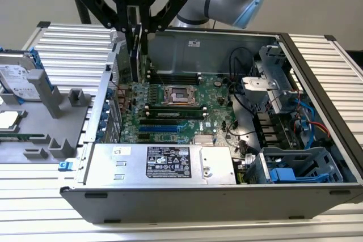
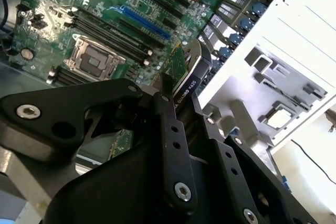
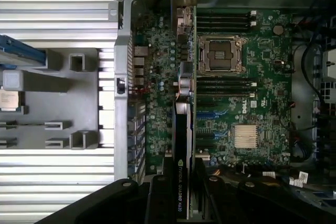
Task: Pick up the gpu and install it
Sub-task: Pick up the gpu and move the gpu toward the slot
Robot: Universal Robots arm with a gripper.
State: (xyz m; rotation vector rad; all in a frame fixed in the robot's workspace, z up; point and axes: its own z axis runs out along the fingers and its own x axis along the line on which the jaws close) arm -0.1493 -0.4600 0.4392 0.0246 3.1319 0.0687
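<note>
The gpu (image 1: 136, 60) hangs edge-down in my gripper (image 1: 138, 29), which is shut on its top edge. It is above the back left part of the green motherboard (image 1: 187, 111) inside the open computer case (image 1: 317, 60), close to the case's rear wall. In the first wrist view the gpu (image 3: 184, 124) runs edge-on over the board, alongside the CPU socket (image 3: 221, 55) and the blue expansion slots (image 3: 210, 115). In the second wrist view its green card and black cooler (image 2: 187, 74) stick out from between the black fingers (image 2: 170, 129).
A silver power supply (image 1: 164, 162) fills the case's near side. Cables and a blue drive cage (image 1: 298, 168) crowd the exterior view's right. Outside the case, on the exterior view's left, a grey fixture (image 1: 54, 114) carries a hard drive (image 1: 17, 77).
</note>
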